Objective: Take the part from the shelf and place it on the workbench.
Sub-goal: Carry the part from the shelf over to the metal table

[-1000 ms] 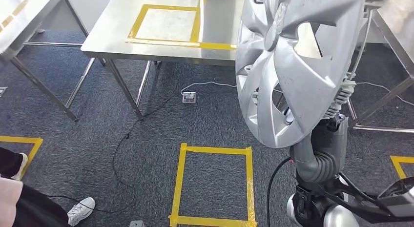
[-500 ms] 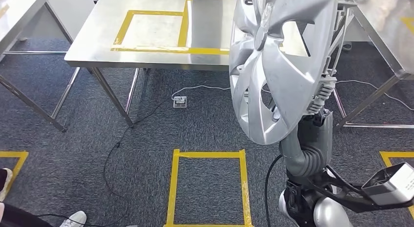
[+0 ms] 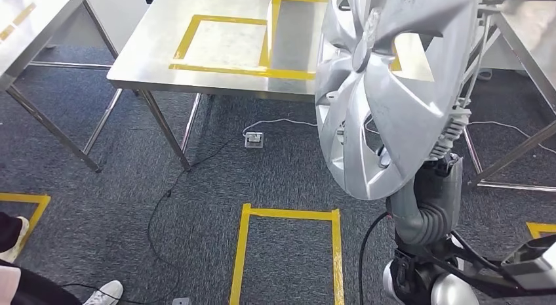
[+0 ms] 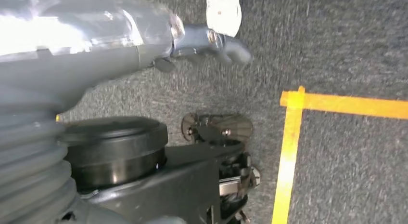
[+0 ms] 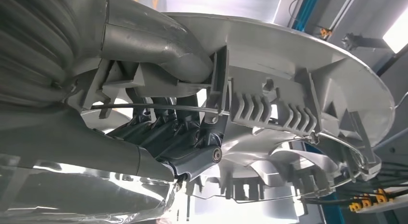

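Observation:
The part is a large silver wheel cover (image 3: pixel 393 88), held upright in front of me at the right of the head view and hiding part of the workbench. My right hand (image 3: pixel 451 166) grips its rim from behind. In the right wrist view the thick thumb (image 5: pixel 159 46) lies over the rim and the dark fingers (image 5: pixel 183 132) hook under the ribbed back of the wheel cover (image 5: pixel 298 89). The steel workbench (image 3: pixel 157 65) with yellow taped rectangles stands ahead. My left hand (image 4: pixel 207 38) hangs over the carpet with its fingers stretched out and nothing in them.
A second steel table (image 3: pixel 26 42) stands at the far left and another table's legs (image 3: pixel 518 154) at the right. A yellow taped square (image 3: pixel 288 252) marks the carpet below me. A floor socket (image 3: pixel 254 140) with cables lies under the workbench. A person's shoe (image 3: pixel 105 293) is at bottom left.
The whole picture shifted left and then back right, so the camera moved. The wheel cover stays in my right hand, in the same pose.

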Controlling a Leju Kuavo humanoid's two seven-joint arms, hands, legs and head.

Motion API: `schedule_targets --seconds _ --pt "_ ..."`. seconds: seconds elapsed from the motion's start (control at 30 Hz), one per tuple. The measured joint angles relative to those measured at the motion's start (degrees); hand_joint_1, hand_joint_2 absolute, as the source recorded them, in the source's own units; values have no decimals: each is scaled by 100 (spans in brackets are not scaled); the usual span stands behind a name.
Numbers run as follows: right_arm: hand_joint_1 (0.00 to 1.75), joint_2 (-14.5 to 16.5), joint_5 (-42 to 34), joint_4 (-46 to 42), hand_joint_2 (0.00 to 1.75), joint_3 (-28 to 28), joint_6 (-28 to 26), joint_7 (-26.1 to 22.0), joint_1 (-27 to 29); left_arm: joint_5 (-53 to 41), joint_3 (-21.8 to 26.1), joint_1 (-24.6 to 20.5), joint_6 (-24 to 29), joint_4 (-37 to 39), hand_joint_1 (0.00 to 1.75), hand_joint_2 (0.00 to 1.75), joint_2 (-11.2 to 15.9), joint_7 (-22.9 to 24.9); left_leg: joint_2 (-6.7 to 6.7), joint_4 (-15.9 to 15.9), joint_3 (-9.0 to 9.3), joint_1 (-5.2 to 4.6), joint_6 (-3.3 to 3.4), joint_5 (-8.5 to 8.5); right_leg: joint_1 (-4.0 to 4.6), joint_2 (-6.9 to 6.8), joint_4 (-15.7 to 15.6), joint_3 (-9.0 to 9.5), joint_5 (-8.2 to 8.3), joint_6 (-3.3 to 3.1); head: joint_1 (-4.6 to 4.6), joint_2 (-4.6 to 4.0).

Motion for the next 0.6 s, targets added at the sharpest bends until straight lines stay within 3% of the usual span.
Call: schedule_targets --seconds 0.07,0.13,0.23,0.27,0.3,0.37,0.43,0.47,0.6 --pt "175 1 -2 -2 175 -2 4 -11 1 1 -1 -4 1 0 0 175 -4 -2 8 1 8 6 -59 -28 -10 -8 -100 46 -9 -29 9 0" --pt "175 2 -8 -2 175 -3 5 -21 0 1 -1 -11 1 0 0 175 -2 -9 1 244 -93 12 -130 -192 -46 -29 -196 124 4 -56 -20 0" --pt "175 3 -20 0 175 -1 7 -32 2 5 -1 -4 1 0 0 175 9 -13 -14 1226 -668 77 -225 -579 -62 -46 -224 170 -22 -78 -108 0" --pt "175 4 -25 2 175 0 8 -35 3 7 -2 1 1 1 0 175 14 -11 -14 1440 -832 102 -251 -585 -66 -45 -221 181 -41 -73 -131 0" --pt "175 6 -31 7 175 1 10 -39 4 8 -2 4 1 1 0 175 18 -10 -11 1474 -908 126 -275 -480 -73 -42 -215 206 -67 -57 -152 0" --pt "175 6 -40 15 175 1 13 -44 7 8 -2 5 1 1 0 175 23 -9 10 905 -712 161 -306 -1 -102 -37 -188 288 -144 -5 -191 0" --pt "175 6 -43 19 175 0 15 -51 9 8 -1 3 1 1 0 175 25 -9 44 320 -440 156 -295 266 -108 -32 -139 336 -229 72 -256 0" --pt "175 6 -43 18 175 -1 17 -57 7 8 -1 2 0 1 0 175 27 -8 56 185 -375 144 -261 271 -105 -30 -119 337 -255 105 -270 0" --pt "175 9 -43 15 175 -5 30 -73 0 16 0 19 1 2 0 175 35 2 39 128 -319 128 -77 176 -117 -34 -56 321 -351 204 -223 0"
